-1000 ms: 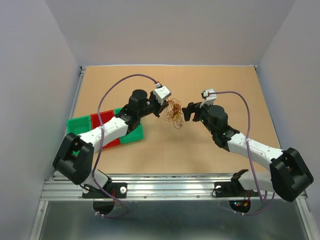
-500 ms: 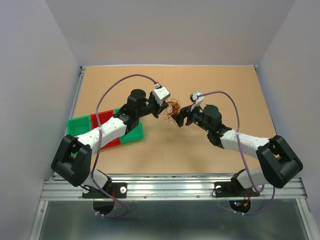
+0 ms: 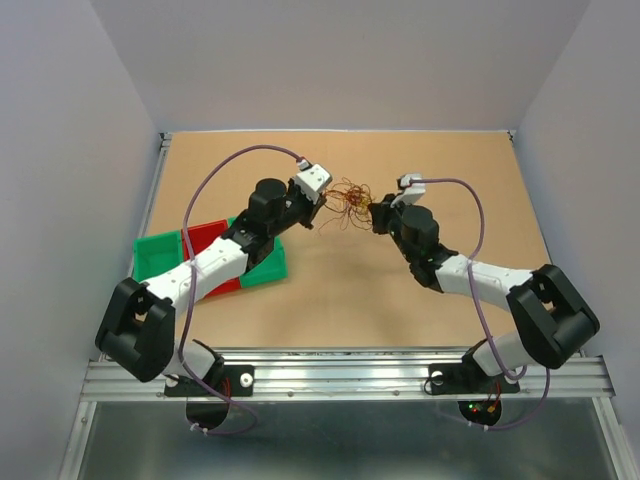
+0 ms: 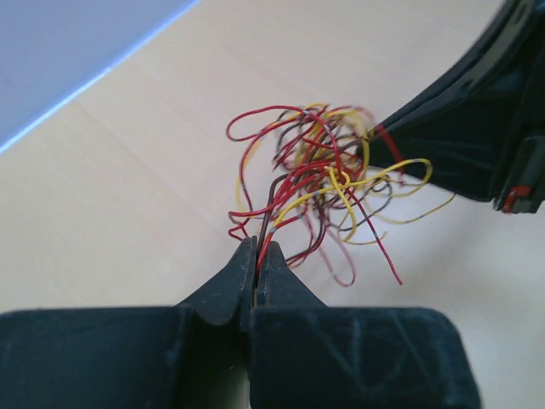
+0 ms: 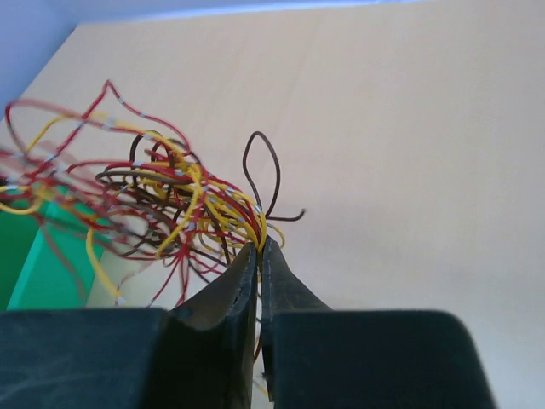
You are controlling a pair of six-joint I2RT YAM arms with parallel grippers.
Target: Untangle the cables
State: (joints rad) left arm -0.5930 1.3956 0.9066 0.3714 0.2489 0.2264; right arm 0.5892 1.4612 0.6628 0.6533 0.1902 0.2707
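Tan tabletop [image 3: 330, 290], left tool [image 4: 255, 252], right tool [image 5: 259, 252] each pinching cables [image 3: 348, 200], bins [image 3: 157, 256] partly hidden

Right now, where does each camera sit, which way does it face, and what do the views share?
Top external: above and behind the robot, looking down at the table; left pincer and right pincer show.
Left wrist: on the left wrist, facing along the left pincer, shut on the cables.
Right wrist: on the right wrist, facing along the right pincer, shut on the cables.
Shared: the cables appear in all three views.
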